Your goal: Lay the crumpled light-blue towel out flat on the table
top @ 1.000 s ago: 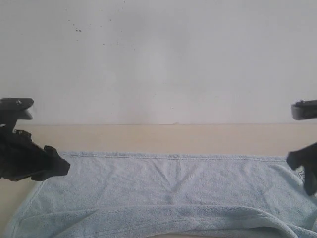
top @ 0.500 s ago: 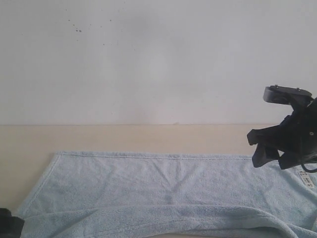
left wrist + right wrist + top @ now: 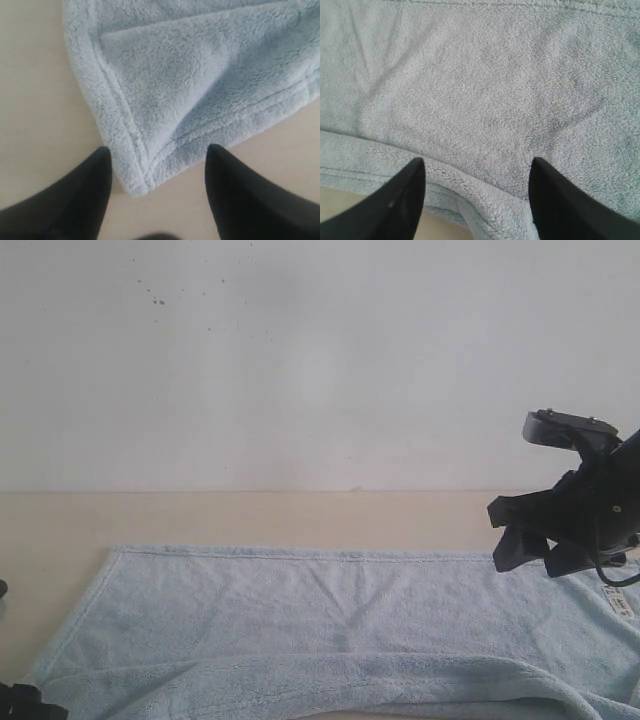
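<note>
Left gripper [image 3: 160, 149] straddles a corner of the towel [image 3: 200, 75].

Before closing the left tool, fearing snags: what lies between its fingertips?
In the left wrist view, a corner of the towel lies on the table inside the open left tool.

The towel [image 3: 330, 620] is fluffy, napped terry cloth with stitched hems. The table [image 3: 300, 515] looks smooth and matt. The wall [image 3: 320, 360] is matt too, faintly speckled.

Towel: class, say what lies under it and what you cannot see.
The towel lies on the beige table, bare beyond its edges. Its near edge is folded over, hiding the cloth and table beneath.
</note>
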Available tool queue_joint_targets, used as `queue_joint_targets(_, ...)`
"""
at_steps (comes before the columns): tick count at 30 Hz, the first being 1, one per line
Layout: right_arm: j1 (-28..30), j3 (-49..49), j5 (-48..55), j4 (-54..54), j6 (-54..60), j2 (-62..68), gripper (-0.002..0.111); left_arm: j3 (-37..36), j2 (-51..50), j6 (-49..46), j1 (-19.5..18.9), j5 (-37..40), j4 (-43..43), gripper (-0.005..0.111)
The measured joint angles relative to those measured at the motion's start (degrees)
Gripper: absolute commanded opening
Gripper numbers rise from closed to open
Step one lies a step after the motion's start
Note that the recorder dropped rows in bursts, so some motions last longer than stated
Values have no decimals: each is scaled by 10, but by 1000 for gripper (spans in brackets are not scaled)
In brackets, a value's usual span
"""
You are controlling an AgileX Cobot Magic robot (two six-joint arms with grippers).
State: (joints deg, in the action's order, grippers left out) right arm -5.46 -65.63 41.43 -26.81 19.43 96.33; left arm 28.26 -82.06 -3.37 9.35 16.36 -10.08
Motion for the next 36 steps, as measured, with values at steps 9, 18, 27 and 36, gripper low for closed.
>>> queue_joint_targets(9,0,0,11,-21,3,0,58,0,-64,-7,0,-24,0,53)
queue_joint_targets(18,0,0,11,-29,5,0,58,0,-64,-7,0,-36,0,26)
queue_joint_targets(27,0,0,15,-36,7,-2,58,1,-64,-8,0,-1,1,4)
queue_joint_targets(36,0,0,12,-36,29,-5,58,46,-16,-11,0,135,43,4)
